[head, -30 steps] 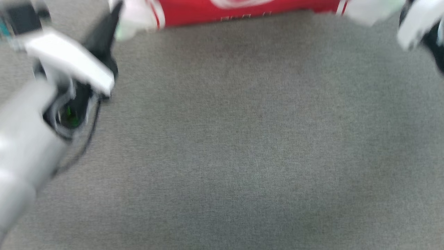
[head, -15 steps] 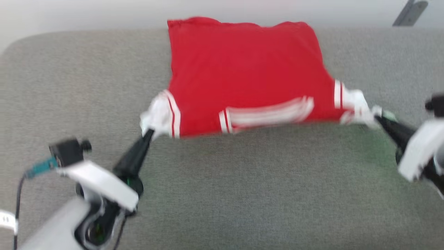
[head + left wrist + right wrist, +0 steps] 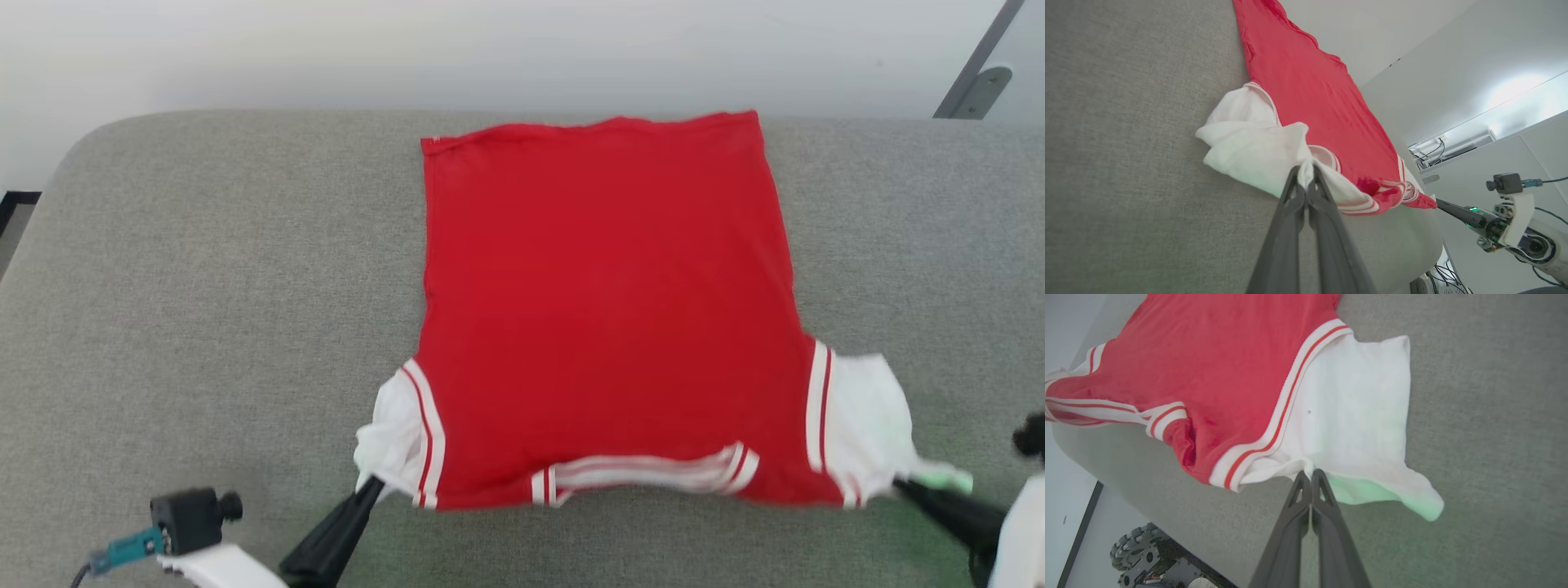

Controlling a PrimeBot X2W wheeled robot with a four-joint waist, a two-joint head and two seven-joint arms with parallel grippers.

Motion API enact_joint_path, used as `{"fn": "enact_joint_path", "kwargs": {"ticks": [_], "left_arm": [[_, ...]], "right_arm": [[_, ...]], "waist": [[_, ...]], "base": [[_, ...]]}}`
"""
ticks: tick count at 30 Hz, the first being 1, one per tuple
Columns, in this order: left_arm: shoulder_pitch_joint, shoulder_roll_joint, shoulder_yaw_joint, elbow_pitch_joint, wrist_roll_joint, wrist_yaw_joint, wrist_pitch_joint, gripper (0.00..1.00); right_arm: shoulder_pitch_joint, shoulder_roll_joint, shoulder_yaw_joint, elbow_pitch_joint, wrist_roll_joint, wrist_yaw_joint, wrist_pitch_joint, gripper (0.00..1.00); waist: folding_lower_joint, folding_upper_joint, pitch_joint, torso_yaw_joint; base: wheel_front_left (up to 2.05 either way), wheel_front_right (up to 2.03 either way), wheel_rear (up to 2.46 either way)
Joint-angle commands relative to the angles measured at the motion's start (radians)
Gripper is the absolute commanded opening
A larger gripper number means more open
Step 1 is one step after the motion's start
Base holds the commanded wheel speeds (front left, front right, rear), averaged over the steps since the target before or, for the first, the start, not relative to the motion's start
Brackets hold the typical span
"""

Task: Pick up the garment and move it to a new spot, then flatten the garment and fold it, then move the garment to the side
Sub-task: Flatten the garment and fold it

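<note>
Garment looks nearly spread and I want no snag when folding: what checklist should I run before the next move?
1. The garment lies flat on the grey cushion: not ok, the near end is still held up.
2. Left pincer shut on the left sleeve: ok.
3. Right pincer shut on the right sleeve: ok.
4. Left sleeve smooth: not ok, bunched.
5. Striped collar edge flat: not ok, it curls.

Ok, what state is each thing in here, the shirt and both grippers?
garment: far part on the grey cushion, near end still held up, plain red side up, collar end nearest the robot.
left gripper: jaws shut on the bunched white sleeve.
right gripper: jaws shut on the other white sleeve.
</note>
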Motion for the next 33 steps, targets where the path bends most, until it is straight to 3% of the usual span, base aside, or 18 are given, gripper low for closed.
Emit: {"fn": "enact_joint_path", "kwargs": {"ticks": [1, 12, 15, 20, 30, 31, 32, 33], "left_arm": [[0.023, 0.008, 0.001, -0.010, -0.006, 0.002, -0.005, 0.00], [0.187, 0.067, 0.053, -0.073, 0.023, 0.002, -0.005, 0.00], [0.216, 0.057, 0.078, -0.086, 0.046, 0.002, -0.005, 0.00], [0.194, 0.023, 0.073, -0.075, 0.083, 0.002, -0.005, 0.00], [0.089, -0.016, 0.007, -0.019, 0.069, 0.002, -0.005, 0.00], [0.084, -0.017, 0.004, -0.017, 0.068, 0.002, -0.005, 0.00], [0.084, -0.017, 0.004, -0.017, 0.068, 0.002, -0.005, 0.00], [0.080, -0.017, 0.001, -0.015, 0.066, 0.002, -0.005, 0.00]], "right_arm": [[0.039, -0.013, -0.008, -0.028, 0.003, -0.002, 0.010, 0.00], [0.268, -0.062, -0.132, -0.178, -0.046, -0.002, 0.081, 0.00], [0.316, -0.062, -0.191, -0.200, -0.058, -0.002, 0.096, 0.00], [0.336, -0.009, -0.272, -0.196, -0.137, -0.002, 0.162, 0.00], [0.312, 0.190, -0.377, -0.153, -0.310, -0.001, 0.347, 0.00], [0.318, 0.206, -0.388, -0.154, -0.324, -0.001, 0.359, 0.20], [0.318, 0.206, -0.388, -0.154, -0.324, -0.001, 0.359, 0.20], [0.322, 0.222, -0.405, -0.155, -0.340, -0.001, 0.367, 0.44]], "waist": [[0.0000, -0.0001, -0.005, 0.000], [0.0000, -0.0001, 0.001, -0.026], [0.0000, -0.0001, 0.012, -0.031], [0.0000, -0.0001, 0.035, -0.031], [0.0000, -0.0001, 0.061, -0.017], [0.0000, -0.0001, 0.062, -0.016], [0.0000, -0.0001, 0.062, -0.016], [0.0000, -0.0001, 0.064, -0.016]], "base": [[0.00, 0.00, 0.00], [0.00, 0.00, 0.00], [0.00, 0.00, 0.00], [0.00, 0.00, 0.00], [0.00, 0.00, 0.00], [0.00, 0.00, 0.00], [0.00, 0.00, 0.00], [0.00, 0.00, 0.00]]}}
